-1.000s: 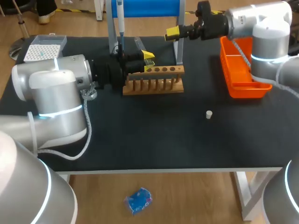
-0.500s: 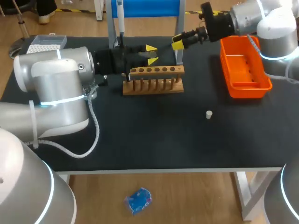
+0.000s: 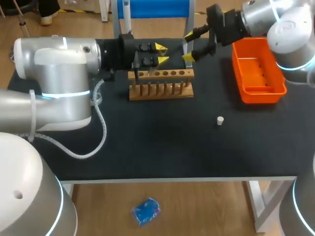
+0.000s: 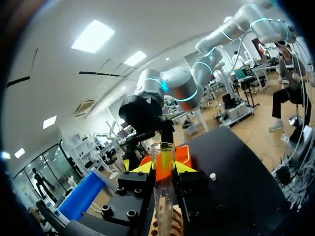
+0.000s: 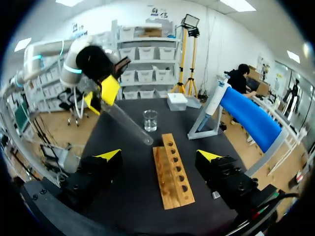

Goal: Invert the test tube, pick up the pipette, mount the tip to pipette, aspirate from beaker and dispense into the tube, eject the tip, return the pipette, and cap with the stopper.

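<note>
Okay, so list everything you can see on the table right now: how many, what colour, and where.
test tube: 1, clear, tilted, held over the rack
rack: 1, wooden, back middle of the table
beaker: 1, clear, past the rack's end
tip box: 1, whitish, beyond the beaker
pipette: 1, white and blue, on the stand
stand: 1, blue, behind the rack
stopper: 1, white, alone in front of the rack
bin: 1, orange, table's right side
table: 1, black
left claw: shut on the test tube
right claw: open, by the rack's right end

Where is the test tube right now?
The test tube is held tilted in the left gripper, near the left end of the wooden rack, at the table's back middle in the head view.
</note>
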`<action>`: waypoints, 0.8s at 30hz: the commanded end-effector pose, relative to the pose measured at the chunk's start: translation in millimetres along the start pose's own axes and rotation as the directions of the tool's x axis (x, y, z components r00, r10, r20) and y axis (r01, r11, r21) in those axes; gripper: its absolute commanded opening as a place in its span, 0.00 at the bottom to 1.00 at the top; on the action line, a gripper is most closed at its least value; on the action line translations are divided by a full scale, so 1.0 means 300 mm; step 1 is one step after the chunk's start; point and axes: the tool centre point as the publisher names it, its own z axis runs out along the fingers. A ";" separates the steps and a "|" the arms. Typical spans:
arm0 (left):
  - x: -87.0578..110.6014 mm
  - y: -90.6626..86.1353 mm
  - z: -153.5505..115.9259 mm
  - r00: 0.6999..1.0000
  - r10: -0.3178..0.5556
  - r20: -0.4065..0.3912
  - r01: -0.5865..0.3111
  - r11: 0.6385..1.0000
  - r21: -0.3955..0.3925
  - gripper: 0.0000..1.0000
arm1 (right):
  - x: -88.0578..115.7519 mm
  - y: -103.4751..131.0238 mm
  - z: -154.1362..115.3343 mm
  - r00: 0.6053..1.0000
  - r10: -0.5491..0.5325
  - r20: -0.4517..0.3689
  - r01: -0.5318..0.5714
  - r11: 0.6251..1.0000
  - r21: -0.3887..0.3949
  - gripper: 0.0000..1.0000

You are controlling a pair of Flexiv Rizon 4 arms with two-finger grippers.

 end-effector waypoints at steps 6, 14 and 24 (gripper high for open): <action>-0.117 -0.036 0.040 0.987 -0.146 -0.062 0.154 0.975 0.161 0.00 | 0.015 -0.109 -0.040 0.999 -0.031 -0.039 0.031 1.000 0.000 1.00; -0.148 0.005 0.100 0.977 -0.185 -0.109 0.203 0.962 0.180 0.00 | -0.003 -0.178 -0.057 0.993 -0.086 -0.079 0.086 0.996 -0.007 1.00; -0.174 0.059 0.120 0.965 -0.228 -0.131 0.247 0.955 0.161 0.00 | -0.047 -0.286 -0.015 0.973 -0.212 -0.089 0.215 0.977 0.015 1.00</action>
